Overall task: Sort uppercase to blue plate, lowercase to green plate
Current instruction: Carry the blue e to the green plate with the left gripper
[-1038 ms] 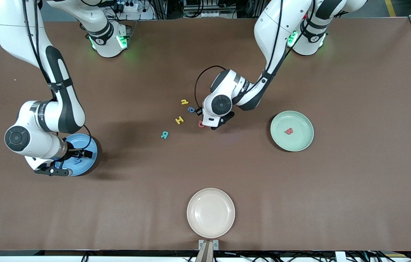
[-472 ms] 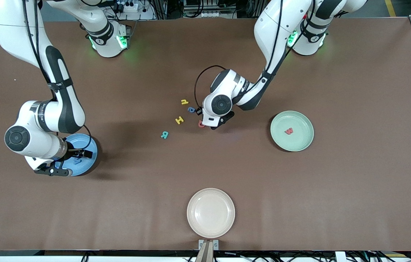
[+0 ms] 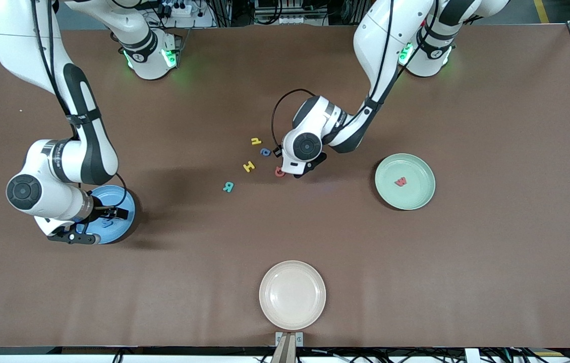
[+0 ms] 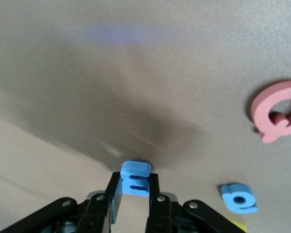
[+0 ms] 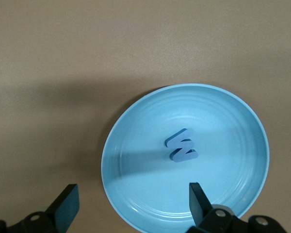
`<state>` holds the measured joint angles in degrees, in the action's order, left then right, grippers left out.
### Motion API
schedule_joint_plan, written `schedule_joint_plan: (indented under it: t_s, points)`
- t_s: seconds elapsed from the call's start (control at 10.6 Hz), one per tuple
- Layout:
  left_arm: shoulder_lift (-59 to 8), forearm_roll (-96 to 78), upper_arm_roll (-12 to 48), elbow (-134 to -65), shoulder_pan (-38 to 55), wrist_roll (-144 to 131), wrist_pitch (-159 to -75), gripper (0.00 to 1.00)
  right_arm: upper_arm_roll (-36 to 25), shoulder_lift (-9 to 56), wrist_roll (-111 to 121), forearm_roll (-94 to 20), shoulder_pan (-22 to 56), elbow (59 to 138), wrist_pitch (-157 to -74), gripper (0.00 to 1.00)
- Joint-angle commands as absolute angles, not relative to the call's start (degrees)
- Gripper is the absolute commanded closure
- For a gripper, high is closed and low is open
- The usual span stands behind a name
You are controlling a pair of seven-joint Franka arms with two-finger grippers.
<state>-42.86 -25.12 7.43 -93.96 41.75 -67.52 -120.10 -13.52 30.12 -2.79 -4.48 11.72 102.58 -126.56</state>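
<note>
Two-arm letter sort, part done. The blue plate [image 3: 122,218] at the right arm's end of the desk [image 3: 492,262] holds the blue M [image 5: 181,145], lying flat near its centre; the green plate [image 3: 405,181] at the left arm's end holds the red w [image 3: 401,181]. The right pincer [image 5: 131,204] hovers over the blue plate with its fingers wide apart and empty; that arm appears to wait. The left pincer [image 4: 134,191] is over the middle of the desk beside the loose letters, its fingers clamped together on the small blue m [image 4: 135,177], which is held between the pads by its outer edges, a flat face toward the wrist camera; its legs point sideways across the gap, toward one finger, as far as can be told. Left on the desk in a loose cluster: the yellow n [image 3: 255,141] farthest from the front camera, the blue a [image 3: 265,151] just nearer, the yellow H [image 3: 248,166], the red Q [image 3: 279,172] just beside the left pincer, and the teal R [image 3: 228,187] nearest that camera. Judged state: two letters sorted, one in hand bound for the green plate, five to go. The cream plate [image 3: 292,295] at the near edge stays out of the sort.
</note>
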Motion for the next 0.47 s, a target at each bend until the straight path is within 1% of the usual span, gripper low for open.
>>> schedule_joint_plan:
  t_s: [0.0,0.38]
  points:
    - [-40.2,-25.7,6.0,-95.7,41.7,-66.0,-116.9,0.87,-13.5,29.4,-4.3,-4.4,12.3,103.2,-126.7,0.0]
    - [-40.1,-22.0,3.7,-96.0,40.3,-59.7,-115.1,0.87,-13.5,29.4,-9.9,-4.4,15.5,103.2,-126.7,0.0]
